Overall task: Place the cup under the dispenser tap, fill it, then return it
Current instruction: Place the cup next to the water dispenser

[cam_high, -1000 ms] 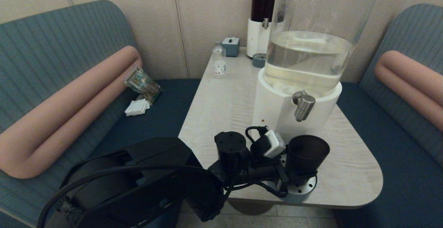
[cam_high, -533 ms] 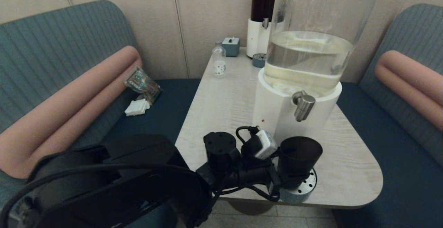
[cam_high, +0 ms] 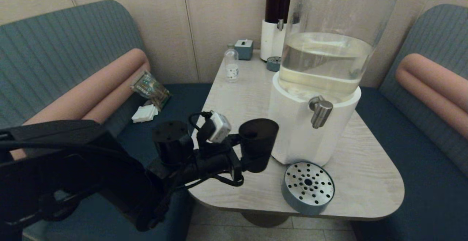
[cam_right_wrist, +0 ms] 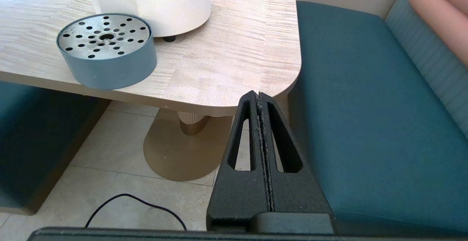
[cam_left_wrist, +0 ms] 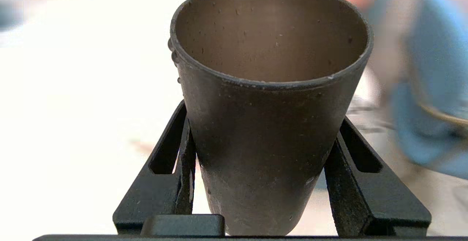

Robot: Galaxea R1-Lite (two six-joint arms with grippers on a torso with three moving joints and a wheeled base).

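Observation:
My left gripper (cam_high: 251,162) is shut on the lower part of the cup (cam_high: 257,142), a dark tapered tumbler held upright above the table, left of the big dispenser's white base (cam_high: 292,124). In the left wrist view the black fingers (cam_left_wrist: 182,149) press both sides of the cup (cam_left_wrist: 272,116), and droplets cling to its wall. The steel dispenser tap (cam_high: 321,111) juts out over the round perforated drip tray (cam_high: 308,186), which stands bare. My right gripper (cam_right_wrist: 259,95) is shut and empty, parked low off the table's near right corner.
The pale wooden table (cam_high: 234,105) also carries a dark-liquid dispenser (cam_high: 277,18), a small clear bottle (cam_high: 231,65), a blue box (cam_high: 244,49) and a small second tray (cam_high: 273,64) at the back. A packet (cam_high: 150,87) and napkins (cam_high: 144,113) lie on the left seat.
My left gripper has lifted the cup off the drip tray and carried it left and up, away from under the tap. The tray now stands uncovered.

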